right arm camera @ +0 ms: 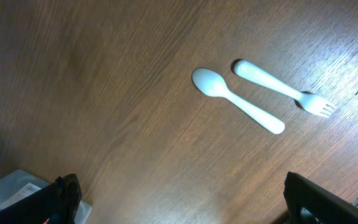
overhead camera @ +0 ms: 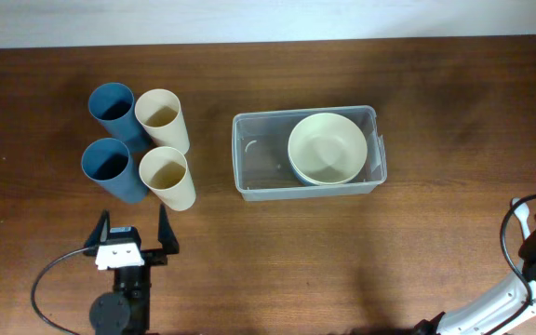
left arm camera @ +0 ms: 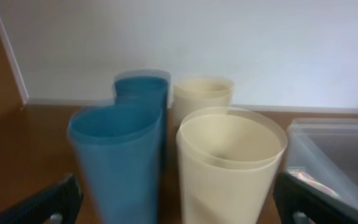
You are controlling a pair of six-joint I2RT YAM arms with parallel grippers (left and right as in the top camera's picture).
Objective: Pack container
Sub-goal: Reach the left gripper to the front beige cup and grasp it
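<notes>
One clear bin lies in the middle of the counter, with its long side running left to right. I judge it to be light and thin-walled, stiff enough at the rim but probably a little flexible along the long walls. The smooth plastic may also slip. The best hold seems to be over the rim at a short end, or the claw can simply leave it in place and bring things to it.

Inside the bin, at its right half, sits a cream bowl. A bluish edge under it suggests a second bowl below, but I cannot be sure. The left half of the bin is bare.

At the left stand four cups close together: two blue and two cream, all upright and apparently with nothing in them.

The left claw is just near of the cups, its fingers spread wide and gripping nothing. The right claw is also spread and unloaded, above a white spoon and fork lying side by side on the counter.
</notes>
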